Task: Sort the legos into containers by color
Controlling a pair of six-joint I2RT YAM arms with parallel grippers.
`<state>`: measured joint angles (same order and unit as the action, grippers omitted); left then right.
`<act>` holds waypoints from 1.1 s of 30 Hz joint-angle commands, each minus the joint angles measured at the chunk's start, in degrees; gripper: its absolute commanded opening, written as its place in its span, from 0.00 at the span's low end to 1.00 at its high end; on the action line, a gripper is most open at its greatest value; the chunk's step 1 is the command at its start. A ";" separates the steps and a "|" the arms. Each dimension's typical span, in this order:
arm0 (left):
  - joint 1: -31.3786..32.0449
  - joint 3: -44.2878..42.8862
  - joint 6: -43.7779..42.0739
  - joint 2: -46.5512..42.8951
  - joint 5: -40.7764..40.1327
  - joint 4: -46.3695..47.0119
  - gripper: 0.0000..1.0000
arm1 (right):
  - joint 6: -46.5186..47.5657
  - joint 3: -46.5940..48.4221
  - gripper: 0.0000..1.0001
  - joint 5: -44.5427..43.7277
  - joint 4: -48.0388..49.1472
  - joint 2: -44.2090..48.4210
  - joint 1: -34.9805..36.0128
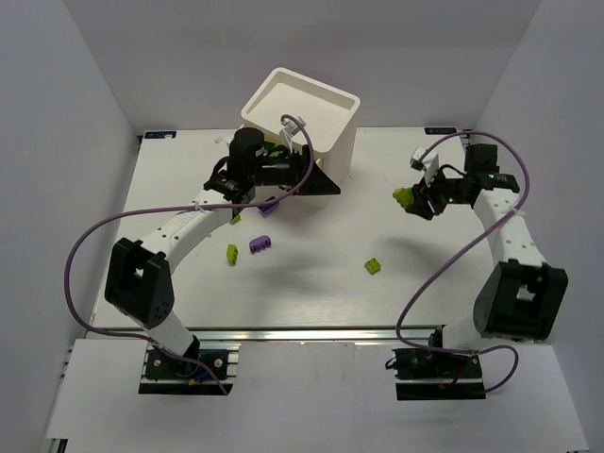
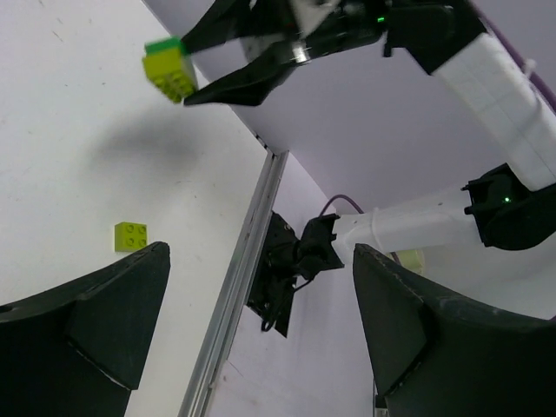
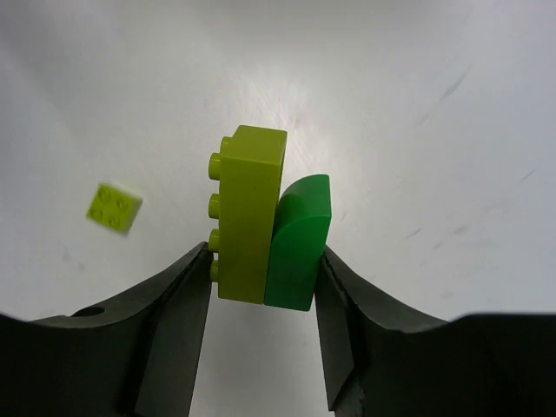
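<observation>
Two legos (image 3: 254,217) partly behind right fingers (image 3: 169,334)

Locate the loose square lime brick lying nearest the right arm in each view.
Top external: lime brick, right of centre.
Left wrist: lower left.
Right wrist: left of centre, blurred.
Shared landmark: the lime-and-green pair clamped in the right gripper.

Smooth plastic lime brick (image 3: 248,217) and green brick (image 3: 300,243); scuffed matt table (image 3: 434,104).
</observation>
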<state>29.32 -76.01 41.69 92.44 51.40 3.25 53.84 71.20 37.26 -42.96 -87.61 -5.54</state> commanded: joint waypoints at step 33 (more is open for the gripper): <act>7.51 -19.00 -15.50 8.02 -14.13 -23.55 0.96 | -13.41 3.16 0.25 5.03 18.00 13.08 23.91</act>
<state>36.29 -92.62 27.90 100.99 39.90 -18.96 40.97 74.13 43.27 -27.44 -76.31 17.28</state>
